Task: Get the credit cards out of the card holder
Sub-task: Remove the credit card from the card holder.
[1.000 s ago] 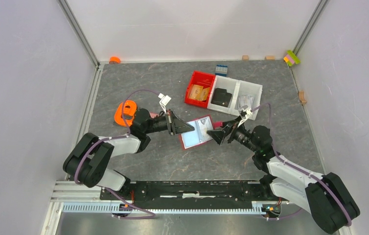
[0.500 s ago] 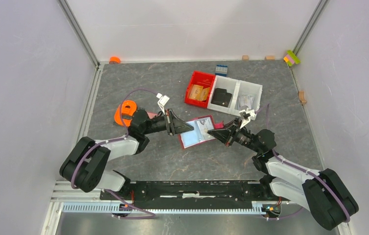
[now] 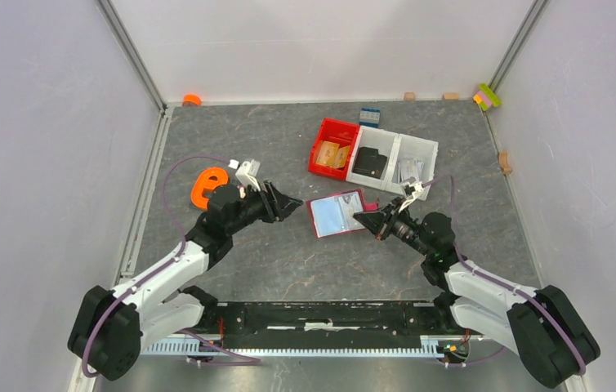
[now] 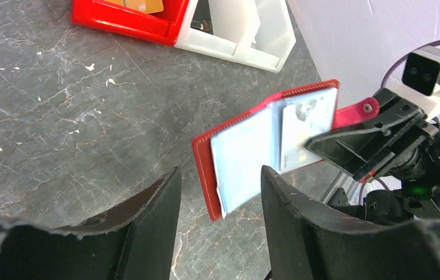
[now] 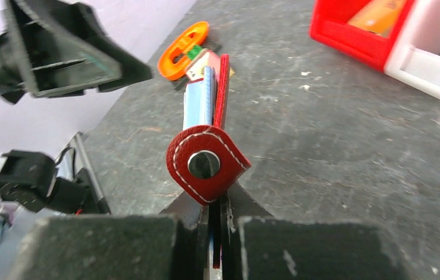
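Holder gripped, cards not yet out
Left gripper (image 3: 283,203) gapes empty near the open holder (image 3: 335,215) at centre, cards (image 4: 245,156) in its pockets; right gripper (image 3: 368,218) clamps its strap edge. Next, left must pinch one card's edge.

The left arm (image 3: 158,273) and the right arm (image 3: 484,283) are built of white link shells joined by bulky black joint housings, and a thin purple cable (image 3: 176,175) is run along each. Each wrist is topped by a small white camera block (image 3: 247,173). The left gripper (image 3: 288,202) and the right gripper (image 3: 363,217) are formed of matte black, wedge-shaped fingers (image 4: 147,233) with rough, worn edges, and a small green light (image 4: 417,189) is seen on the right wrist.
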`<state>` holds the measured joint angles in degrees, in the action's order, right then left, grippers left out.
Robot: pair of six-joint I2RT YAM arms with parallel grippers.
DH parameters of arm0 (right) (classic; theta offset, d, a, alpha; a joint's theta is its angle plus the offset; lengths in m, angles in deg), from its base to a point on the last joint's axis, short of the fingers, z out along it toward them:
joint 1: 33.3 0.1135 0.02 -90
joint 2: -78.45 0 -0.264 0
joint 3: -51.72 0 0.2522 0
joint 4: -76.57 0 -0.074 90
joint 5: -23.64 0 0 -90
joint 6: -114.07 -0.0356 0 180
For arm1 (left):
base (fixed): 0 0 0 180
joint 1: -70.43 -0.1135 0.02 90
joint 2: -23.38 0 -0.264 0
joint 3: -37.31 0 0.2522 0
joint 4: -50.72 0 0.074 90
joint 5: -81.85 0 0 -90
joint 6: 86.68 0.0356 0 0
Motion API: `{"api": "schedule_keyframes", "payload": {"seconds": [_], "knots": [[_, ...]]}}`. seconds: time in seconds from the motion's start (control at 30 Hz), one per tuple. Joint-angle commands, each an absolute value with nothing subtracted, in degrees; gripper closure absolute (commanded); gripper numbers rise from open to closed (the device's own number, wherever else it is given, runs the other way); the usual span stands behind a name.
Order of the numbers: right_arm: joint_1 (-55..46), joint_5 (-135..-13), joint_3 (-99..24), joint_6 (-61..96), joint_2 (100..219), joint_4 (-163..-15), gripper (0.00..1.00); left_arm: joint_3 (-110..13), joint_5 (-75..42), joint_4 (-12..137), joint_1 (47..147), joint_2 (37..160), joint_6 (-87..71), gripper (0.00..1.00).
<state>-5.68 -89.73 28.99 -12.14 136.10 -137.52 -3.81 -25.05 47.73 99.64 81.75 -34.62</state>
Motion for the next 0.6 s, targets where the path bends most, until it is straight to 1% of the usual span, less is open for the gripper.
{"api": "schedule_keyframes", "payload": {"seconds": [0.0, 0.1, 0.13, 0.27, 0.37, 0.47, 0.57], "knots": [[-5.8, -81.0, 28.0, -11.1, 134.0, -133.1, 1.0, -2.7, -28.1, 43.3, 100.1, 80.1, -31.4, 0.46], [-5.8, -80.6, 28.3, -11.7, 133.6, -133.3, 1.0, -2.7, -34.5, 37.8, 102.2, 81.6, -31.1, 0.56], [-5.8, -81.1, 28.3, -12.0, 133.7, -133.9, 1.0, -3.2, -36.4, 36.6, 103.4, 82.9, -30.7, 0.57], [-5.8, -86.5, 28.9, -14.1, 135.3, -139.4, 1.0, -8.0, -42.0, 36.0, 108.7, 90.4, -28.5, 0.58], [-5.8, -90.5, 29.2, -16.3, 136.7, -143.9, 1.0, -10.0, -44.5, 35.5, 110.8, 94.7, -28.2, 0.58], [-5.8, -93.4, 29.8, -18.6, 137.6, -148.9, 1.0, -10.6, -45.0, 35.3, 110.9, 96.2, -28.5, 0.58], [-5.7, -94.9, 30.1, -19.8, 137.9, -151.0, 1.0, -10.9, -46.0, 35.1, 110.9, 96.9, -28.7, 0.55]]}}
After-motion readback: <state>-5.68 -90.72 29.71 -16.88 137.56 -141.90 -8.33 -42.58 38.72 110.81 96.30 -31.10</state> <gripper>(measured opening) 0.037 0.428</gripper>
